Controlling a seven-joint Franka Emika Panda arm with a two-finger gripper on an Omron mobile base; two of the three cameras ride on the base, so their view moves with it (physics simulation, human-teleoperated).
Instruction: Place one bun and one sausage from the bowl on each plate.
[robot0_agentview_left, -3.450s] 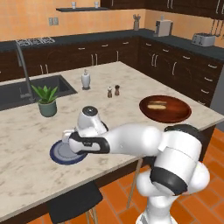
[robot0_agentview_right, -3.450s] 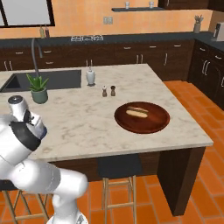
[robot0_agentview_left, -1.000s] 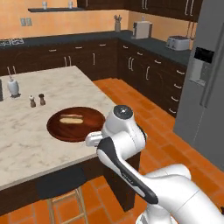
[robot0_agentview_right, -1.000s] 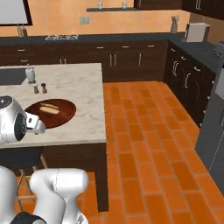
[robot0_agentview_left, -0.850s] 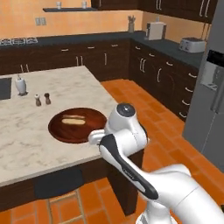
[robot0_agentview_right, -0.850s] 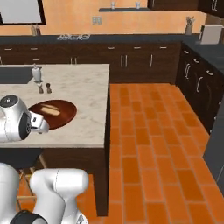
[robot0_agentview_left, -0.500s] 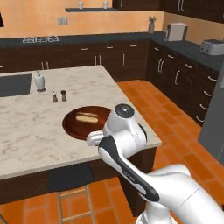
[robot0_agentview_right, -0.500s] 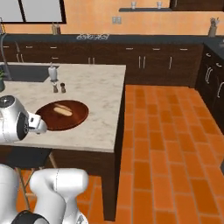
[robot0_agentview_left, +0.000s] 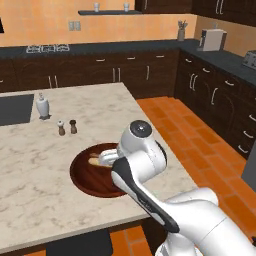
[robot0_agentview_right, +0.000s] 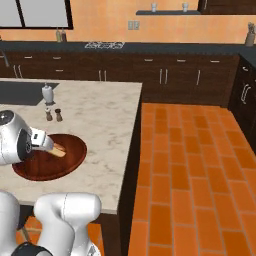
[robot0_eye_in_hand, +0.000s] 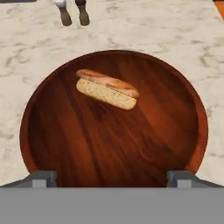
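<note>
Here, item by item, as the scene stood.

Gripper (robot0_eye_in_hand: 112, 177): two small dark finger tips at the bottom of the hand view, spread wide with nothing between them. It hung over the near part of the bowl, looking down into it.

Bowl: wide, shallow, round dark reddish-brown wooden bowl (robot0_eye_in_hand: 52, 144), resting on the counter near the island's corner; also seen under the white arm in the left base view (robot0_agentview_left: 90, 175) and the right base view (robot0_agentview_right: 47, 165).

Contents: one pale tan speckled bun (robot0_eye_in_hand: 105, 95) and one orange-brown sausage (robot0_eye_in_hand: 109, 82), lying side by side and touching, the sausage on the far side of the bun. Both lay ahead of the finger tips, in the far half of the bowl and a little left of centre in the hand view. Their long axes ran across that view, dipping slightly to the right, so roughly in line with the gap between the tips; judged, the hand would need to move forward and turn before closing across either piece.

Surface: pale veined marble island countertop (robot0_agentview_left: 30, 165), flat and open around the bowl.

Beyond the bowl: two small dark shakers (robot0_agentview_left: 67, 127) standing together, and a white ceramic dispenser bottle (robot0_agentview_left: 43, 105) further back.

Room: dark wood cabinets (robot0_agentview_right: 170, 75), orange walls, terracotta tile floor (robot0_agentview_right: 190, 165).
</note>
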